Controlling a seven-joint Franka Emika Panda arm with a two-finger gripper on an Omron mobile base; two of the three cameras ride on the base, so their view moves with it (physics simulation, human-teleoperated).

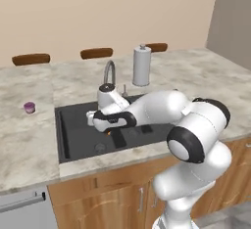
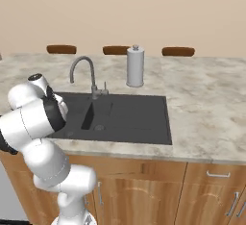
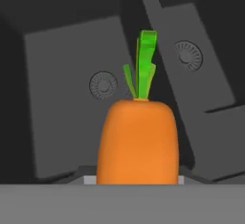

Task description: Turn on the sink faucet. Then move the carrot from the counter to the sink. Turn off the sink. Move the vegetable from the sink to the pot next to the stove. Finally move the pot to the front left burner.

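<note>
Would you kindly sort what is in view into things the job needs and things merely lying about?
Job:
carrot, in the tool
sink
sink faucet
counter

Lying about:
paper-towel roll
purple cup
chair backs

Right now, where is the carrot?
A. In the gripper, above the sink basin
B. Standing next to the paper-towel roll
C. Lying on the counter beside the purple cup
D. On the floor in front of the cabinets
A: in the hand view the carrot sits close at the gripper with the dark sink basins and drains behind it, and the left base view shows the gripper over the sink.
</note>
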